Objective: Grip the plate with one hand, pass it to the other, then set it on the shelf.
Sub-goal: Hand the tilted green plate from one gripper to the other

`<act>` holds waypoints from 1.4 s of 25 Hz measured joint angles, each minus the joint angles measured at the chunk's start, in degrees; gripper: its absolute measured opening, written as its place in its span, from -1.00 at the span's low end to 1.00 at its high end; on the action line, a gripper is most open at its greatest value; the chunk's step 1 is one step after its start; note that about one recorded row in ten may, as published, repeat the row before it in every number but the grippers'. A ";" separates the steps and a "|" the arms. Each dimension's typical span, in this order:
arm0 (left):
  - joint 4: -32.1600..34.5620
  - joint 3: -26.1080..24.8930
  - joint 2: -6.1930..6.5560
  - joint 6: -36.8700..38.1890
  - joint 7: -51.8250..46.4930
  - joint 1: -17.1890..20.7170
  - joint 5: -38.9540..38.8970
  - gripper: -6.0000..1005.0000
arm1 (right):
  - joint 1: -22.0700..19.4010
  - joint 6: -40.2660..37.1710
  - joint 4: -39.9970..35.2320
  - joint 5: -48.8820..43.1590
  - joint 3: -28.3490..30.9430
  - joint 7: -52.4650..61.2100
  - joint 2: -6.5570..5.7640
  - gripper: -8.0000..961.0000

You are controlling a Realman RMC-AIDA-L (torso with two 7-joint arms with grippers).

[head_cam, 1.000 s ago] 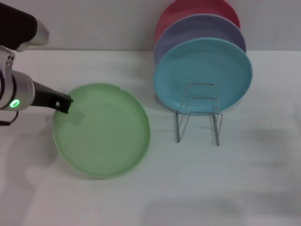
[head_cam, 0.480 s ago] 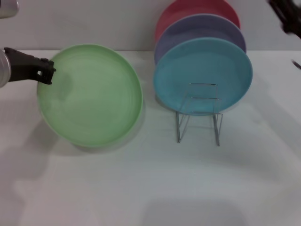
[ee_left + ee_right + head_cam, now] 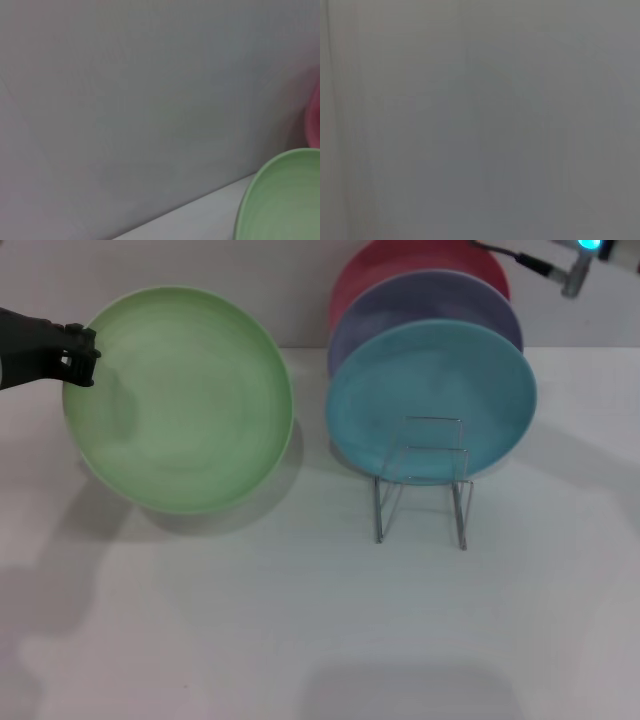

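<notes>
White, matte table [image 3: 330, 630] meets a grey wall. At upper left, the black left hand [image 3: 82, 356] pinches the smooth round green plate [image 3: 180, 400] by its rim, tilted, off the table. Right, a thin wire shelf [image 3: 422, 478] holds turquoise [image 3: 430, 390], lavender and red plates. The right arm [image 3: 572, 262] is cut off at upper right, its hand hidden.

Of the right arm [image 3: 572, 268], only a silver tip with a cyan light is seen at the head view's top edge; its gripper is cut off. The left gripper [image 3: 80, 353] is seen only as a black shape cut by the picture's edge, at the rim of the light green plate [image 3: 180, 400]. The red plate [image 3: 400, 265] is largely hidden behind the lavender plate [image 3: 430, 300], itself covered below by the turquoise plate [image 3: 430, 390]. Nothing but grey is shown in the right wrist view.
</notes>
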 joint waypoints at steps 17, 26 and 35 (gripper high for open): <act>0.49 1.87 -0.09 3.05 0.74 -0.11 -0.72 -0.92 | 17.89 17.81 3.32 -49.71 3.60 48.72 -2.15 0.58; 0.28 2.02 -0.03 3.12 0.74 -0.50 -1.28 -0.92 | 21.84 11.26 -5.27 -52.25 0.19 48.47 -0.89 0.58; 0.14 1.98 0.00 3.12 0.79 -0.51 -1.35 -0.92 | 22.54 8.39 -7.32 -52.23 -2.10 48.07 -0.50 0.58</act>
